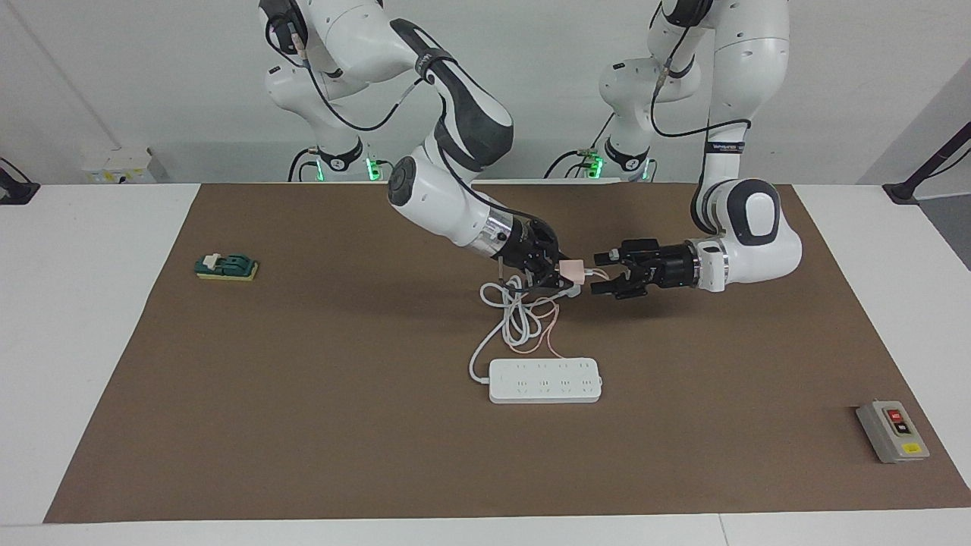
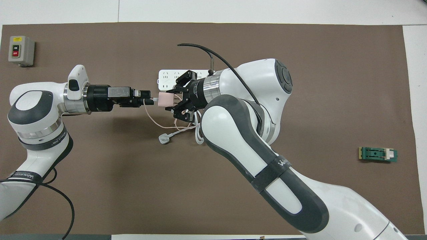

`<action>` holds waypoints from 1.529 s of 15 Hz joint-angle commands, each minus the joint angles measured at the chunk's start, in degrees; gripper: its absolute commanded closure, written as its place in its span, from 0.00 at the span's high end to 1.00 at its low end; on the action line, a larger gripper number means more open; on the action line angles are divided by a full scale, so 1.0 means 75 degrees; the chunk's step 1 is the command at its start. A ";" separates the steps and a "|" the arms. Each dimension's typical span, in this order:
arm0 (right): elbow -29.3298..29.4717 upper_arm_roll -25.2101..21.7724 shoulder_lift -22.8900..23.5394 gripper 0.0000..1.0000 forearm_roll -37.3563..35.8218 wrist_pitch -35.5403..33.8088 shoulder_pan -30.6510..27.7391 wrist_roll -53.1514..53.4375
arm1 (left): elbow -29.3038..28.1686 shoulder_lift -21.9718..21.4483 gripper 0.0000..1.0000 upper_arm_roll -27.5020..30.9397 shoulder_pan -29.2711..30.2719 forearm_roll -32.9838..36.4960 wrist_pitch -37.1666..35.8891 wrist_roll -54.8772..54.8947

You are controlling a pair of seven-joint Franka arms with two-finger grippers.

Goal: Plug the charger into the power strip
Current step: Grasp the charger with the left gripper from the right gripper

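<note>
Above the mat | right end effector [image 1: 567, 277] clamps charger [image 1: 570, 268] | left end effector [image 1: 601, 276] wide | "Franka" unreadable

Pale pink cube-shaped charger [image 1: 570, 268] trailing a thin pinkish-orange cable [image 2: 156, 122], and a long flat white power strip [image 1: 545, 380] with its white cord. Brown mat [image 1: 303, 394] over the white desk [image 1: 83, 318]. Grey switch box [image 1: 892, 431] with a red switch and yellow label; small green block [image 1: 226, 266] on a yellow base.
</note>
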 commanded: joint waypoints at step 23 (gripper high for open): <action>0.0271 -0.0008 0.0126 0.00 -0.0135 -0.0423 -0.0081 0.0205 | -0.0348 -0.0158 0.23 0.0120 -0.0421 -0.0216 -0.0194 0.0073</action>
